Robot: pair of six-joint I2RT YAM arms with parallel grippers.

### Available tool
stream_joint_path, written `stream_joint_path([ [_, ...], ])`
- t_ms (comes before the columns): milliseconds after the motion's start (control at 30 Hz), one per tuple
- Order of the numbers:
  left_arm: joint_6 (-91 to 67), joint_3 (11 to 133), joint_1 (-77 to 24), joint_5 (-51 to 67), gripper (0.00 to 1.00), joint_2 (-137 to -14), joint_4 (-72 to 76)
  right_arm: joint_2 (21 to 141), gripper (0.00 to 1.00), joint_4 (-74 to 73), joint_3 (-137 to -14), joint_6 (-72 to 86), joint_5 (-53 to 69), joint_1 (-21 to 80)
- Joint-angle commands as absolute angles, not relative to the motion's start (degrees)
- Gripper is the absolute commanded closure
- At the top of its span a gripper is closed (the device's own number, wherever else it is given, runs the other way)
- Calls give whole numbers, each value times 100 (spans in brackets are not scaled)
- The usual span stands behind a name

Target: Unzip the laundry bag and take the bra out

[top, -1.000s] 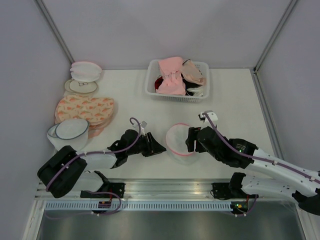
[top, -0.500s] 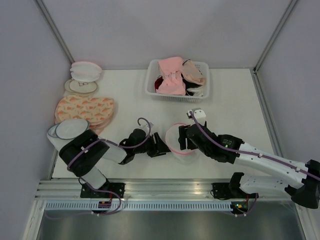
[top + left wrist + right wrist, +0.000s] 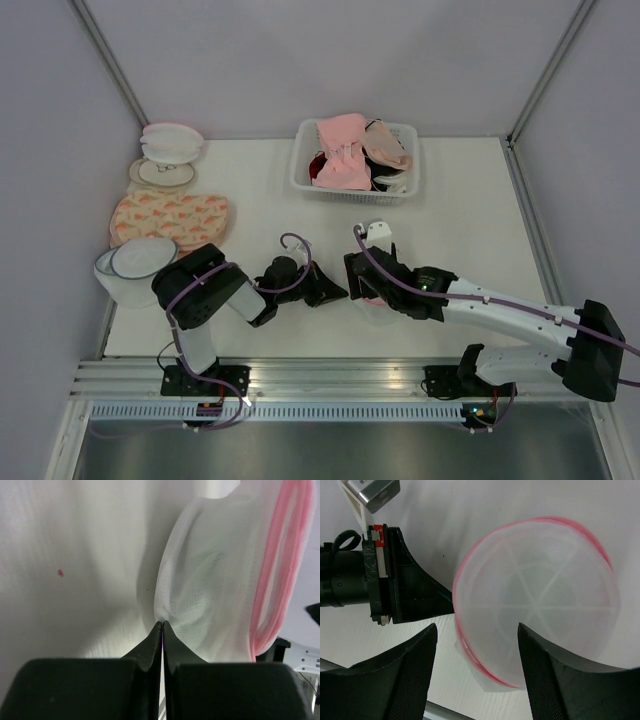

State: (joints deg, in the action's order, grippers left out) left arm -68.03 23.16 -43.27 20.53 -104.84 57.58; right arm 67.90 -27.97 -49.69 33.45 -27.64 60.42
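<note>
"How many bags are they working on?"
"One laundry bag (image 3: 540, 600), pink-rimmed, on the worktop (image 3: 260, 190), near the front."
"And the two grippers?"
"The left fingers (image 3: 150, 647) are closed tight, pinching its mesh. The right fingers (image 3: 415, 675) are spread wide above it, holding nothing."

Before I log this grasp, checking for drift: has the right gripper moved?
Yes. The right gripper slid left, from below the basket's right end to below its middle.
</note>
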Motion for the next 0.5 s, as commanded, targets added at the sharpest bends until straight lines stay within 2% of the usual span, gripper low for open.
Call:
stream_joint_path([
  [0, -7031, 2268, -4368, 1986, 98, -10512, 6582, 7127, 29, -2374, -5106, 3156, -2707, 6047],
  [233, -7066, 2241, -4377, 2065, 98, -10398, 6618, 8102, 27, -2636, -5677, 3286, -3066, 6064],
  [467, -7040, 2171, -4377, 2136, 98, -10468, 6680, 8262, 29, -3558, -5977, 3787, -4182, 6082],
])
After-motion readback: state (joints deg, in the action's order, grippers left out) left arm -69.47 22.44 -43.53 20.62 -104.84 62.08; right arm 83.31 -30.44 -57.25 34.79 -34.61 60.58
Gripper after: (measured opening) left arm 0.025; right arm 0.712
